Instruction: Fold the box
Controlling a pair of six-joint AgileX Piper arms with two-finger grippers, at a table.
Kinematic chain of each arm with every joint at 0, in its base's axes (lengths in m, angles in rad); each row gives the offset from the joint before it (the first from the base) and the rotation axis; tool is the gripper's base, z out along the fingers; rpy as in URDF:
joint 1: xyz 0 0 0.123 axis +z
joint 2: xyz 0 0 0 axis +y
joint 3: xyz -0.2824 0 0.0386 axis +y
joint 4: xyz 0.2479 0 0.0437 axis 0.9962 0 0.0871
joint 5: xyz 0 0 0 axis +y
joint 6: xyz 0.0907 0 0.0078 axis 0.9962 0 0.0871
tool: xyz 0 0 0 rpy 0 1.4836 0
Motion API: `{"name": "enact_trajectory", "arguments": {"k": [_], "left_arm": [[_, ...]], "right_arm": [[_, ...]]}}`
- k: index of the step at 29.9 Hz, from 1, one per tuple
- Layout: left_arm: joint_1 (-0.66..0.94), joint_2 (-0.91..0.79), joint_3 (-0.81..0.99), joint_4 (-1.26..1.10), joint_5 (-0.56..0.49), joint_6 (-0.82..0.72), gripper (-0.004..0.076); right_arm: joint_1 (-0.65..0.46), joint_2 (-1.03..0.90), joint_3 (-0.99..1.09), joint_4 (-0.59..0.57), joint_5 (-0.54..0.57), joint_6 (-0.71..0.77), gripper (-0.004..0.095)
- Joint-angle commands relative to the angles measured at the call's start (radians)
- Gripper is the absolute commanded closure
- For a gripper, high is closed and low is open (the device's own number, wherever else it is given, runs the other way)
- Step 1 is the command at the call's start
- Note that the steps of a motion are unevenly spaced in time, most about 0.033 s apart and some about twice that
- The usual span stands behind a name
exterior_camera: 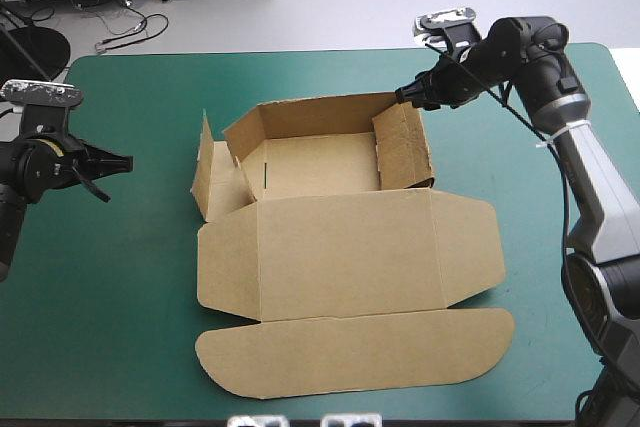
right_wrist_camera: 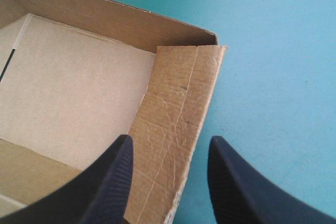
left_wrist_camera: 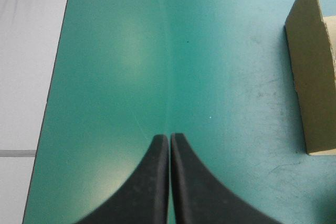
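Wall-raising seems your present step: the box (exterior_camera: 330, 247) sits mid-way on the surface (exterior_camera: 110, 337), lid flat. Your right claw (right_wrist_camera: 170, 145) stands apart astride the right wall (right_wrist_camera: 176, 114); your left claw (left_wrist_camera: 169, 139), pressed together, is beside the box. Next, probably, the splayed left wall (exterior_camera: 212, 182) needs raising.

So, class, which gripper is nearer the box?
Right. The right gripper hangs open at the far right corner of the box, over its right wall. The left gripper is shut, apart from the box, over cover off its left side.
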Motion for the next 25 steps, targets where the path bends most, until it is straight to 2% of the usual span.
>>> {"name": "enact_trajectory", "arguments": {"k": [1,8,14,25], "left_arm": [[0.001,-0.025,-0.031,0.007,-0.039,-0.001,0.0727],[0.001,-0.025,-0.031,-0.054,-0.009,-0.001,0.0727],[0.001,-0.025,-0.031,-0.132,0.016,-0.001,0.0727],[0.001,-0.025,-0.031,-0.135,0.029,-0.001,0.0727]], "right_arm": [[-0.005,-0.082,-0.093,-0.033,0.063,0.018,0.0482],[-0.005,-0.083,-0.095,-0.044,0.063,0.068,0.0482],[-0.005,0.031,-0.095,-0.045,0.063,0.082,0.0482],[-0.005,0.202,-0.095,-0.043,0.063,0.089,0.0482]]}}
